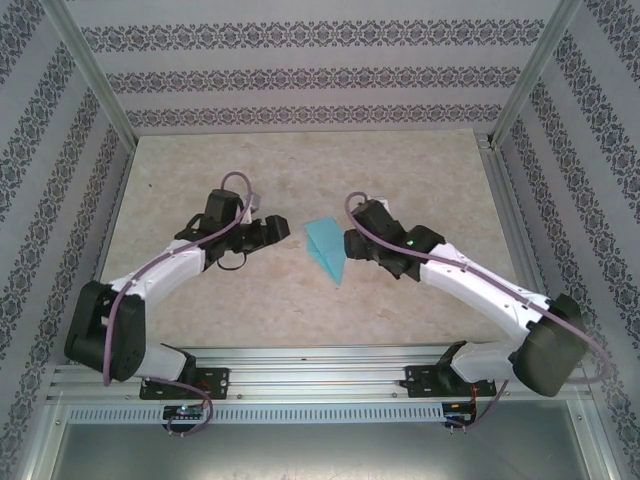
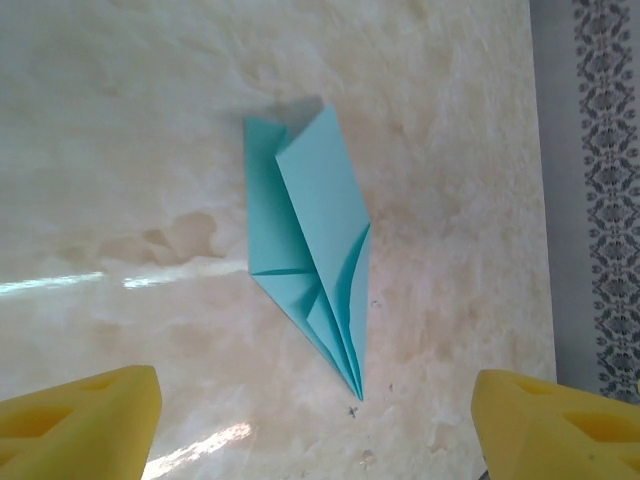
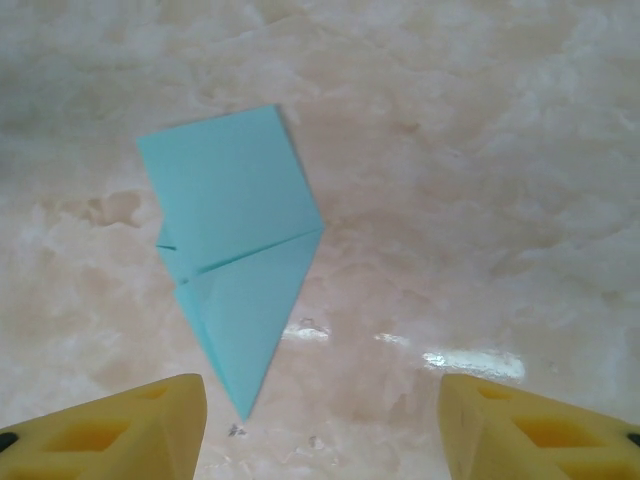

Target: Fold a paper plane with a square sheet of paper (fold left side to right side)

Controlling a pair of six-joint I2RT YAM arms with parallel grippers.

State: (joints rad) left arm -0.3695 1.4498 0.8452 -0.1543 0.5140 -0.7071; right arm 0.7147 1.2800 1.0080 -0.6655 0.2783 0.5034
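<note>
Both pincers stand with jaws apart, clasping nothing; left pincer [image 1: 281,229] and right pincer [image 1: 349,243] flank the paper plane [image 1: 326,246], which lies flat on the table [image 1: 420,180], nearer the right one, nose toward the arm bases.

Table [image 1: 400,170] beige, marbled, glossy with patches of glare, enclosed on three sides by walls [image 1: 300,75] papered in grey floral bands on white, slanted metal posts [image 1: 90,70] at the far corners, ribbed aluminium rail [image 1: 320,365] along the near edge, grey metal tray [image 1: 300,450] below it.
</note>
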